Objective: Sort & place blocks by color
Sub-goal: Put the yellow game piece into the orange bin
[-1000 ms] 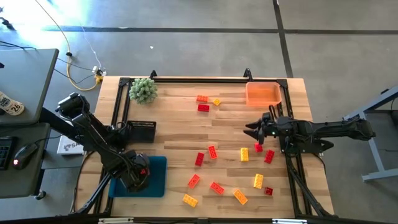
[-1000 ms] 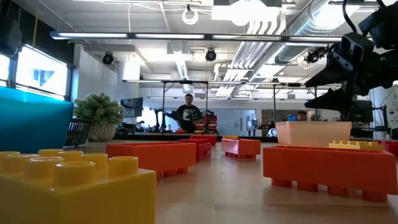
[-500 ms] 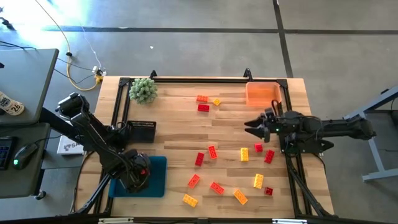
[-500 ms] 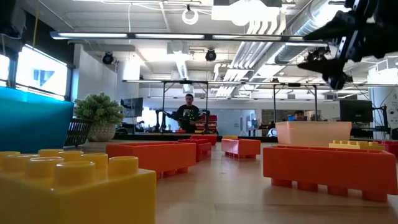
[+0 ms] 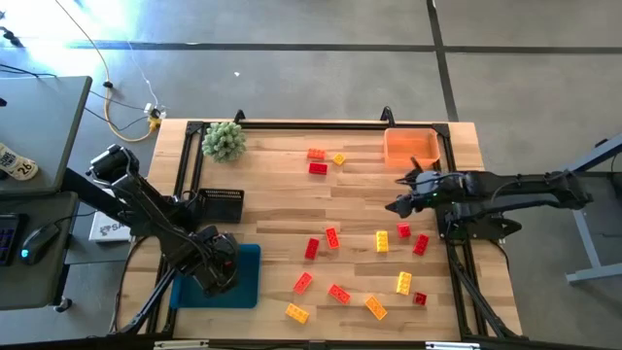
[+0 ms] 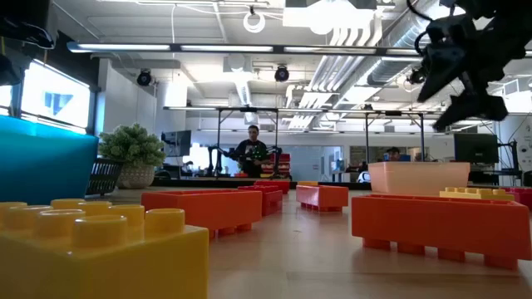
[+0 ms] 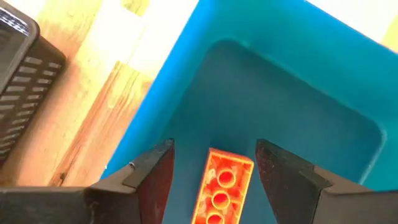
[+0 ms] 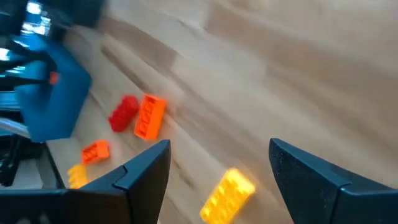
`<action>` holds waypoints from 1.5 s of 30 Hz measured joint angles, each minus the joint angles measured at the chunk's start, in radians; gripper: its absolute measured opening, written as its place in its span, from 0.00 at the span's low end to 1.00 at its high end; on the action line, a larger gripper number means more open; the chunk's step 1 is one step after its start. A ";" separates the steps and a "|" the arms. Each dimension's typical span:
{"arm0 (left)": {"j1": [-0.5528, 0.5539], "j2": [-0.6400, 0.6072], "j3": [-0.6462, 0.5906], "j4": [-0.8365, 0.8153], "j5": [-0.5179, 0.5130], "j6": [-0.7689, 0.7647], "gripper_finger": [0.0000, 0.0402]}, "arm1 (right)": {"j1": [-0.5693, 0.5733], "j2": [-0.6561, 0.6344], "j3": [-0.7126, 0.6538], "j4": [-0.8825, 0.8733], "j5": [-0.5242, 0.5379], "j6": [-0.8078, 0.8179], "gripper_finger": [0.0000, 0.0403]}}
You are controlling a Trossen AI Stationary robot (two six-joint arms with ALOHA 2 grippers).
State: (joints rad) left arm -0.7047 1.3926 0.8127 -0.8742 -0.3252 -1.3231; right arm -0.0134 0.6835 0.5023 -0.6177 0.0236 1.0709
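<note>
Left gripper [image 7: 214, 163] over blue bin [image 7: 292, 118], fingers spread, orange-red block [image 7: 222, 186] lying between them, ungripped. Mid-table: fourteen loose blocks [image 5: 331, 236], nine red or orange-red, five yellow. Right gripper [image 5: 400, 192] raised beside orange tray [image 5: 411, 148], jaws apart, empty. Little legible writing.

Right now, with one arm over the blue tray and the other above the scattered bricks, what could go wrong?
The left gripper sits open around an orange brick in the blue bin; closing or lifting carelessly might drag it back out. The right gripper, open, hangs near the orange bin; a wide swing might bump it. The red block and yellow block lie close, so it may grab the wrong one.
</note>
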 joint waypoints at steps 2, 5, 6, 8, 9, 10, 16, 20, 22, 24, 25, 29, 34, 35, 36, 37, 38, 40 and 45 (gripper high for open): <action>0.010 0.000 0.000 0.000 -0.003 0.013 0.53 | 0.018 0.042 0.002 0.000 -0.040 0.072 0.64; 0.025 0.000 0.000 0.002 -0.036 0.043 0.53 | 0.058 0.101 0.002 0.000 -0.081 0.175 0.64; 0.031 0.000 0.000 0.002 -0.038 0.054 0.53 | 0.074 0.121 0.002 0.000 -0.085 0.205 0.64; 0.042 0.000 0.000 0.002 -0.031 0.069 0.53 | 0.105 0.160 0.002 0.005 -0.096 0.258 0.64; 0.048 0.000 0.000 0.002 -0.021 0.074 0.53 | 0.121 0.179 0.002 0.016 -0.102 0.281 0.64; 0.052 0.000 0.000 0.002 -0.013 0.081 0.53 | 0.137 0.198 0.002 0.030 -0.103 0.299 0.64; 0.058 0.000 0.000 0.003 0.008 0.123 0.53 | 0.205 0.296 0.003 0.188 -0.071 0.327 0.64; 0.057 0.000 0.000 0.003 0.008 0.123 0.53 | 0.221 0.348 0.003 0.190 -0.069 0.352 0.64; 0.058 0.000 0.000 0.003 0.007 0.123 0.53 | 0.230 0.371 0.003 0.186 -0.070 0.375 0.64; 0.058 0.000 0.000 0.003 0.004 0.127 0.53 | 0.242 0.395 0.008 0.184 -0.081 0.401 0.64; 0.058 0.000 0.000 0.003 0.002 0.132 0.53 | 0.248 0.407 0.018 0.171 -0.083 0.406 0.64; 0.058 0.000 0.000 0.003 -0.017 0.149 0.53 | 0.267 0.458 0.108 0.063 -0.074 0.401 0.64; 0.057 0.000 0.000 0.003 -0.027 0.150 0.53 | 0.286 0.536 0.250 -0.168 -0.023 0.387 0.64; 0.057 0.000 0.000 0.003 -0.027 0.149 0.53 | 0.287 0.554 0.270 -0.210 -0.018 0.388 0.64; 0.057 0.000 0.000 0.003 -0.027 0.149 0.53 | 0.290 0.573 0.284 -0.246 -0.010 0.391 0.64; 0.057 0.000 0.000 0.003 -0.027 0.149 0.53 | 0.291 0.591 0.295 -0.272 -0.003 0.395 0.64; 0.057 0.000 0.000 0.003 -0.027 0.149 0.53 | 0.291 0.609 0.302 -0.283 -0.001 0.398 0.64; 0.058 0.000 0.000 0.003 -0.027 0.149 0.53 | 0.291 0.644 0.304 -0.269 -0.002 0.403 0.64; 0.057 0.000 0.000 0.003 -0.027 0.159 0.53 | 0.291 0.731 0.303 -0.233 -0.009 0.406 0.64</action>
State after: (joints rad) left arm -0.6476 1.3926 0.8125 -0.8707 -0.3519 -1.1644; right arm 0.2775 1.4144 0.8051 -0.8506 0.0143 1.4765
